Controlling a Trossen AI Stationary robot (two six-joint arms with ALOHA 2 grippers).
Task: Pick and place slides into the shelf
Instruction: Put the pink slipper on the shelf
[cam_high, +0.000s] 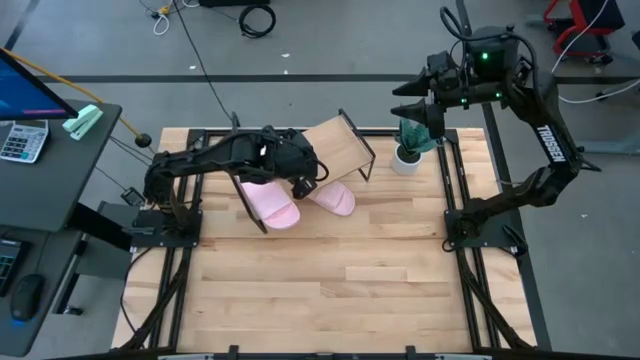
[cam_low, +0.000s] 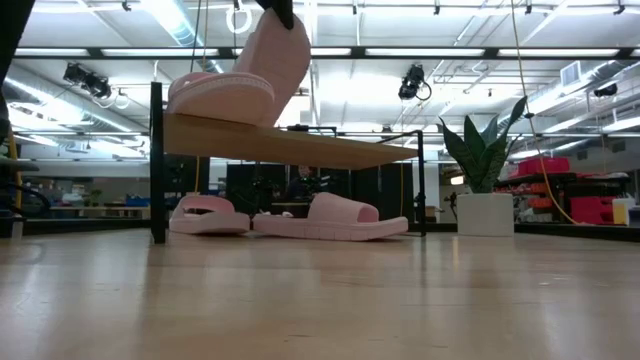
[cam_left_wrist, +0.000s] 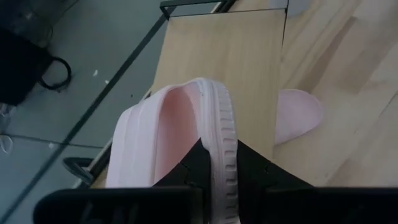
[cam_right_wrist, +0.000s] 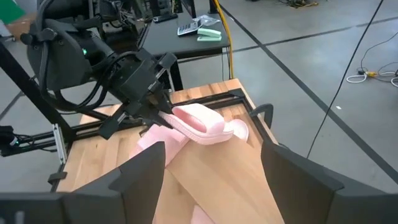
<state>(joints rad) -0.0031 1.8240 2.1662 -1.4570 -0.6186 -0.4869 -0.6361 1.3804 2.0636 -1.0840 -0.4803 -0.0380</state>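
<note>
A: Left gripper (cam_left_wrist: 214, 171) is clamped on a pink slide's (cam_left_wrist: 186, 124) sole edge, tilted over the shelf (cam_left_wrist: 230, 62), toe touching.

B: Lower it flat, then release. Beyond the shelf, right gripper (cam_high: 408, 100) waits, fingers apart.

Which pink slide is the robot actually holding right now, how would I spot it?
Find the slanted wooden shelf at the table's far edge. Over its left end, the left tool pinches one pink slide by its edge, tipped up above the board. A second slide lies on the shelf, and two others lie flat on the tabletop beneath.
</note>
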